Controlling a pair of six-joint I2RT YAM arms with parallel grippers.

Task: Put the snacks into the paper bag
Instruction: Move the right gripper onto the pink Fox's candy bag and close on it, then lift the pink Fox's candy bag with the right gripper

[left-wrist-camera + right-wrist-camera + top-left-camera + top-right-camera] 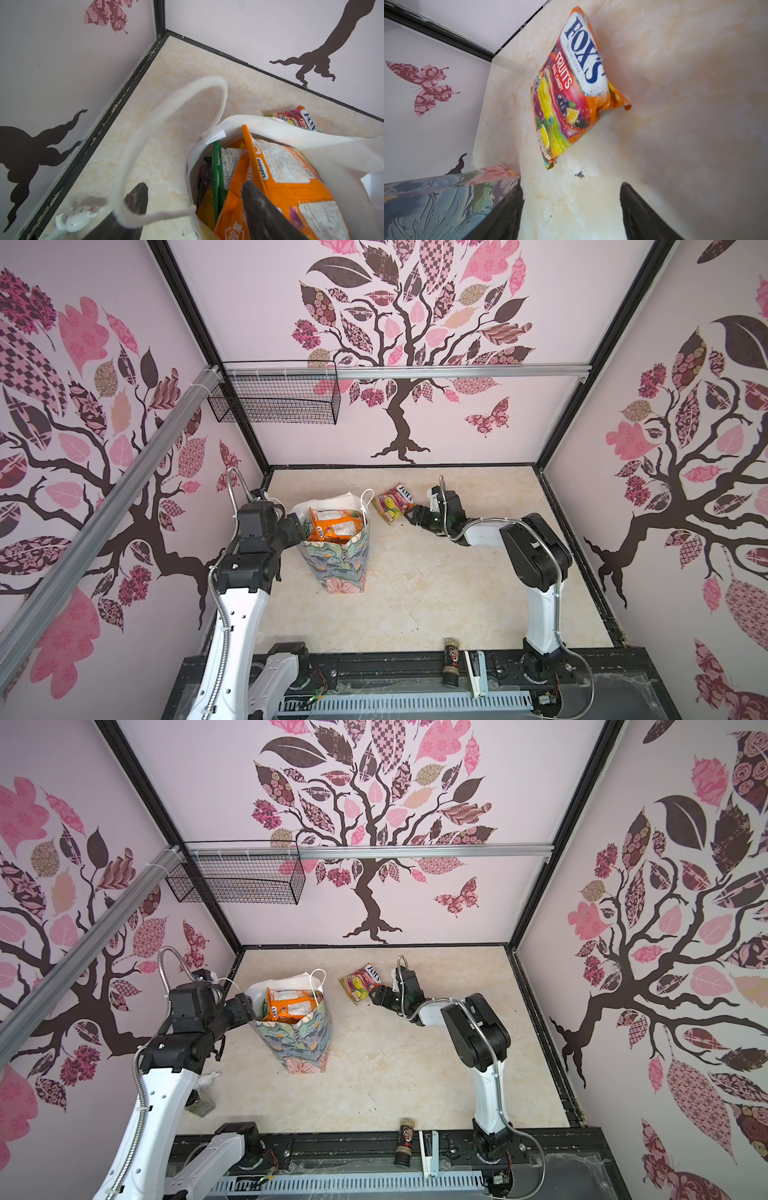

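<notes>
The paper bag (337, 568) (300, 1048) stands upright left of the table's middle, with several snacks in it. An orange packet (337, 524) (291, 176) lies on top, and a green packet (216, 166) stands beside it. My left gripper (302, 529) (192, 185) is open and straddles the bag's left rim, one finger outside and one over the orange packet. A white cord handle (145, 133) loops over the outer finger. A FOX'S packet (394, 502) (571, 87) lies flat on the table right of the bag. My right gripper (410, 515) (572, 186) is open just short of it, holding nothing.
A black wire basket (274, 400) hangs on the back-left rail. A small dark jar (451, 659) and a white stapler-like object (476, 672) lie at the table's front edge. A white figurine (76, 218) lies by the left wall near my left arm.
</notes>
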